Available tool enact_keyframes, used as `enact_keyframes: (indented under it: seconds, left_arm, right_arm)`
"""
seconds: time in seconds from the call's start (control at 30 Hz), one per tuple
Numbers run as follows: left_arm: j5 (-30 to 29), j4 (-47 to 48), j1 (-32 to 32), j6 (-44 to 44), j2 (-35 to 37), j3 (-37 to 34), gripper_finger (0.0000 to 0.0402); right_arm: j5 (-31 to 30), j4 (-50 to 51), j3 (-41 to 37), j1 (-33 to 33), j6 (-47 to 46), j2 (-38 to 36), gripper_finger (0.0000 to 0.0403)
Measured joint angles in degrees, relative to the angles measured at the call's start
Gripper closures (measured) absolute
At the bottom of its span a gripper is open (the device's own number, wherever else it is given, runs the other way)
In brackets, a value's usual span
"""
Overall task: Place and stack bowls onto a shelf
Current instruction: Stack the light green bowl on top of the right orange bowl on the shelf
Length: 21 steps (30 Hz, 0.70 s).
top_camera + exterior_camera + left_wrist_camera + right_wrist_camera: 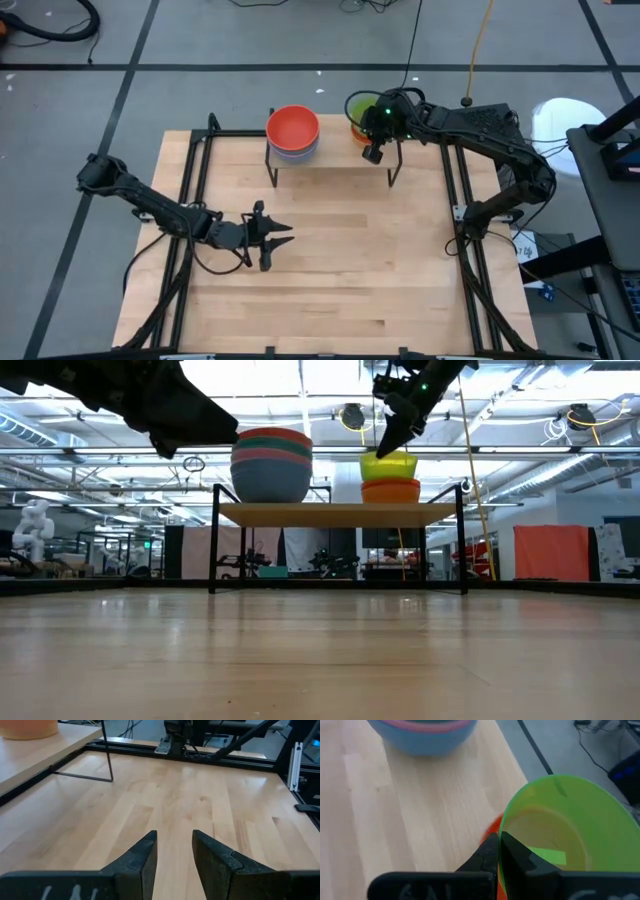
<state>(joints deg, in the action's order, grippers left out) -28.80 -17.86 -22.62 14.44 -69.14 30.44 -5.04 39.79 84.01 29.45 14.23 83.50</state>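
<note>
Orange bowl (391, 491) under green bowl (389, 465).

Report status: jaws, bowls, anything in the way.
Right gripper shut on green bowl rim, over orange bowl on shelf. Left gripper open, empty, above table. No obstruction seen.

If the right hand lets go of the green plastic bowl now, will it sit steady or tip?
Probably steady: the small round green plastic bowl already sits nested in the orange bowl on the small light-wood shelf. It looks thin and light, so the right hand, shut on its rim, could drag it askew when opening.
</note>
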Motion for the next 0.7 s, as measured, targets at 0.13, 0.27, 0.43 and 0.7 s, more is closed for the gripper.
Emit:
enact_keyframes:
  seconds: [0.13,0.27,0.43,0.7]
  left_arm:
    - [0.00,0.01,-0.02,0.00,0.00,0.00,0.0275]
    - [-0.02,-0.01,-0.02,-0.02,0.00,0.00,0.0275]
    - [0.00,0.01,-0.02,-0.15,0.00,0.00,0.0275]
    - [-0.01,0.01,0.02,-0.15,0.00,0.02,0.0275]
  right_arm:
    - [-1.02,0.89,0.00,0.22,-0.05,0.04,0.0403]
    - [-0.98,1.29,0.00,0.22,-0.77,0.04,0.0403]
    - [-0.94,1.30,0.00,0.22,-1.63,0.04,0.0403]
    - [-1.20,0.60,0.00,0.24,-3.07,0.04,0.0377]
